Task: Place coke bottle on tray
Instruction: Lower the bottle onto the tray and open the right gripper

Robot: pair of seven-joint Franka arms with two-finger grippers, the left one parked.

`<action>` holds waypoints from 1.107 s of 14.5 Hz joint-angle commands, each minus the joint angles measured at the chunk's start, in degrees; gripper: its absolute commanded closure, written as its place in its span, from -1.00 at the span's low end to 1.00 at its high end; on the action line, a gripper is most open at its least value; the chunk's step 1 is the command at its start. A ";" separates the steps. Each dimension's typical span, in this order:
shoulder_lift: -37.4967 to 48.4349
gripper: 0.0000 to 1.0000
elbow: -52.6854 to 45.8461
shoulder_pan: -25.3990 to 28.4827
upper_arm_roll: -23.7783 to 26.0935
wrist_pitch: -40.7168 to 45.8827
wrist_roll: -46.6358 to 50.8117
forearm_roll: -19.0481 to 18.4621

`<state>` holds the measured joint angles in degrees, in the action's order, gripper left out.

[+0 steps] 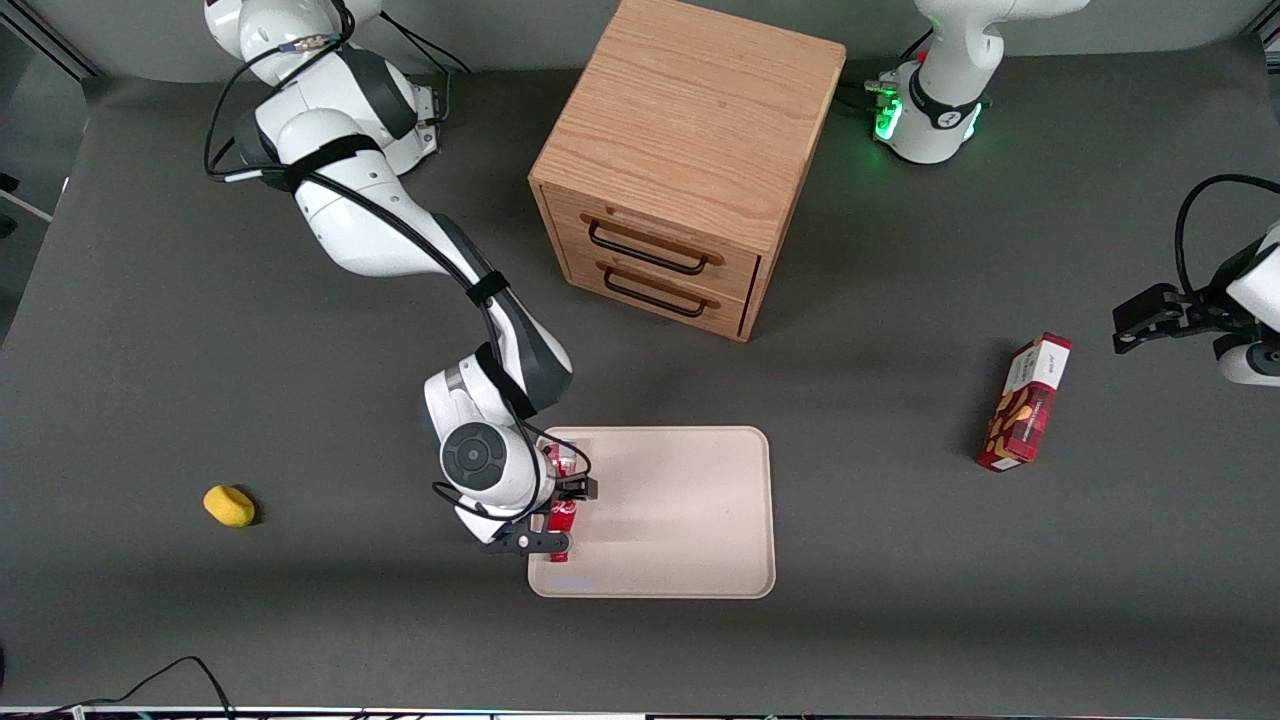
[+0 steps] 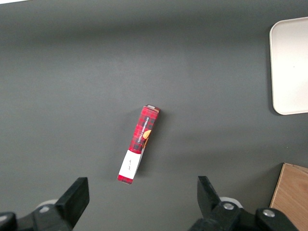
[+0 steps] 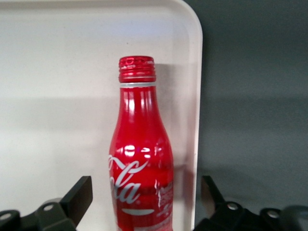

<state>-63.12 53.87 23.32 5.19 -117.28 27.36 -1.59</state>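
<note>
The coke bottle (image 1: 562, 514), red with white script and a red cap, is over the beige tray (image 1: 680, 510) at the tray's edge toward the working arm's end of the table. In the right wrist view the bottle (image 3: 142, 144) shows lengthwise against the tray's floor (image 3: 57, 96), close to the raised rim. My right gripper (image 1: 566, 517) is open around the bottle's lower body: the black fingers (image 3: 79, 195) stand on either side with a gap to the bottle. The gripper (image 3: 144, 197) does not touch it. The bottle's base is hidden.
A wooden drawer cabinet (image 1: 690, 140) stands farther from the front camera than the tray. A red snack box (image 1: 1025, 405) lies toward the parked arm's end, also in the left wrist view (image 2: 138, 144). A small yellow object (image 1: 229, 505) lies toward the working arm's end.
</note>
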 commanded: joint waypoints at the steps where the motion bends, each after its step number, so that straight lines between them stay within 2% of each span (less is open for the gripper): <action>1: -0.60 -1.00 -1.58 0.67 -0.80 0.13 -0.99 -0.08; 13: -0.07 -1.00 -1.49 0.59 -0.80 1.18 -0.99 -0.09; 16: 1.94 -1.00 -1.58 0.32 -0.62 6.96 -0.90 0.09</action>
<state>-63.02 52.93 23.32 5.08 -114.16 27.31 -1.59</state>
